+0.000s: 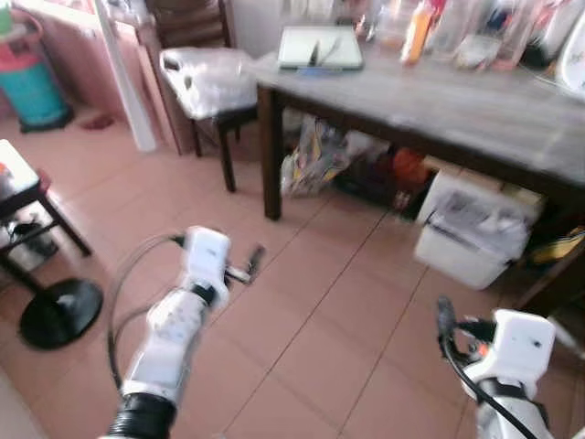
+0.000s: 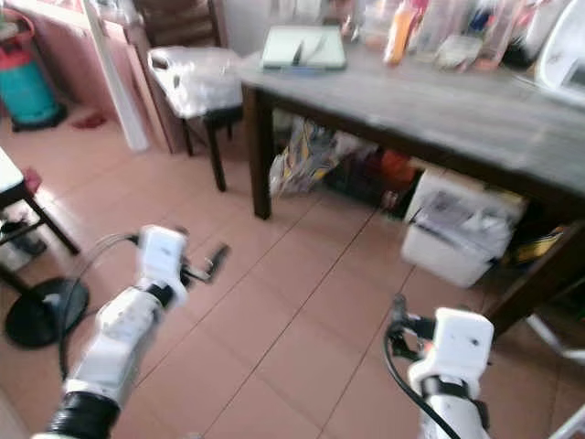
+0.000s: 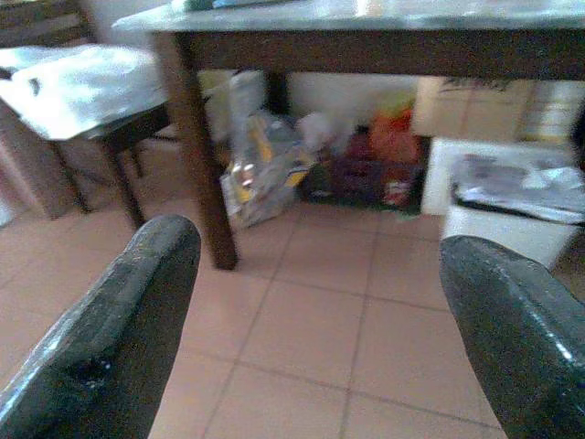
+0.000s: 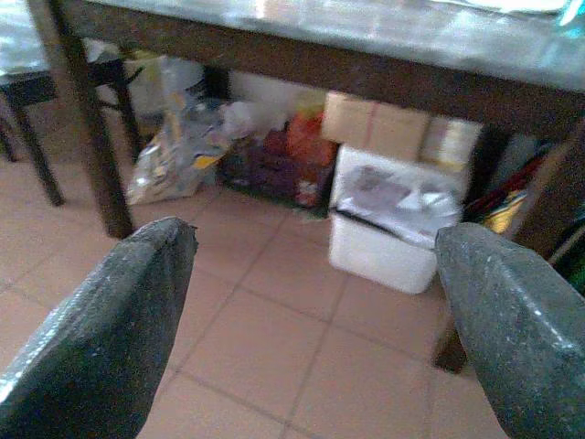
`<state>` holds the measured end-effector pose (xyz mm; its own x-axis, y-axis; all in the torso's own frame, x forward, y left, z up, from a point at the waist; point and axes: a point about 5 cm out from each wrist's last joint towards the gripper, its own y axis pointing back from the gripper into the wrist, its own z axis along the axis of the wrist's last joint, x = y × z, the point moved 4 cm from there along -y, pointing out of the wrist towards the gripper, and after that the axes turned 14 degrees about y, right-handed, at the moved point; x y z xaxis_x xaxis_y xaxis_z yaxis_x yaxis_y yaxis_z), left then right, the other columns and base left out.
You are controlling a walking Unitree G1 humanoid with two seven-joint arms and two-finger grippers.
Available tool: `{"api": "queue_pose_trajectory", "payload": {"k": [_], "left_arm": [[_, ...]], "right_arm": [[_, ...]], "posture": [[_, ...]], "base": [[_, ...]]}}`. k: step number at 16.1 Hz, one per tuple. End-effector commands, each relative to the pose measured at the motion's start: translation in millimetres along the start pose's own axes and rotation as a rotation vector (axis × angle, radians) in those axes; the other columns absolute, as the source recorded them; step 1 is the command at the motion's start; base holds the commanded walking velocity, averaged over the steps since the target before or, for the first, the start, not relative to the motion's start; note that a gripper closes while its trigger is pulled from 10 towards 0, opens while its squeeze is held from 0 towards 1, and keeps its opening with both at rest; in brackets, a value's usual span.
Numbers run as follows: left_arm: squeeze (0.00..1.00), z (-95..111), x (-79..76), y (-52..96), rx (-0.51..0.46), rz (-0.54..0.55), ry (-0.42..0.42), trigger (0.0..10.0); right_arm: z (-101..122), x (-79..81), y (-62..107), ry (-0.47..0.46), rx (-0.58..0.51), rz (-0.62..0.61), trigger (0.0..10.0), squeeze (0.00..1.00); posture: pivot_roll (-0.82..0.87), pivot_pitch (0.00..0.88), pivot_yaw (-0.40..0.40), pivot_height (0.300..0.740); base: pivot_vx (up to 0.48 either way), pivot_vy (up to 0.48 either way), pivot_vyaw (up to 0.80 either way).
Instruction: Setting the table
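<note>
Table (image 1: 475,110) ahead, left gripper (image 3: 311,302) (gaping) short

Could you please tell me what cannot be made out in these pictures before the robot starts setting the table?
- Items along the far edge of the table: blurred and cut off by the top edge of the eye views; only an orange bottle can be told.
- Contents of the white bin under the table: blurred in the right wrist view.
- Bags by the table leg: too blurred to identify in the left wrist view.
</note>
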<state>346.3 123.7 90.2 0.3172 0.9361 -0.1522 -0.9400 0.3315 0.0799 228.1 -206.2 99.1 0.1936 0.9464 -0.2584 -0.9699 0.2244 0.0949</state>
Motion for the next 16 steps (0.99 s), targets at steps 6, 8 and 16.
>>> {"api": "queue_pose_trajectory", "payload": {"k": [6, 8, 16], "left_arm": [[0.0, 3.0, 6.9, -0.6, -0.004, 0.013, -0.007, 10.0], [0.0, 2.6, 6.1, -1.1, -0.003, 0.008, -0.007, 10.0], [0.0, 1.9, 3.8, -2.6, -0.003, 0.0, -0.005, 10.0]], "right_arm": [[7.3, 2.1, 0.9, -0.014, -0.021, 0.001, 10.0, 0.0], [7.2, 2.2, 1.5, -0.013, -0.019, 0.0, 10.0, 0.0], [9.4, 1.2, 2.3, -0.01, -0.026, -0.005, 10.0, 0.0]], "posture": [[0.01, 0.084, -0.006, 0.74], [0.01, 0.086, -0.004, 0.74], [0.01, 0.088, -0.004, 0.74]], "base": [[0.0, -0.412, -0.38], [0.0, -0.412, -0.69], [0.0, -0.407, -0.6]]}}
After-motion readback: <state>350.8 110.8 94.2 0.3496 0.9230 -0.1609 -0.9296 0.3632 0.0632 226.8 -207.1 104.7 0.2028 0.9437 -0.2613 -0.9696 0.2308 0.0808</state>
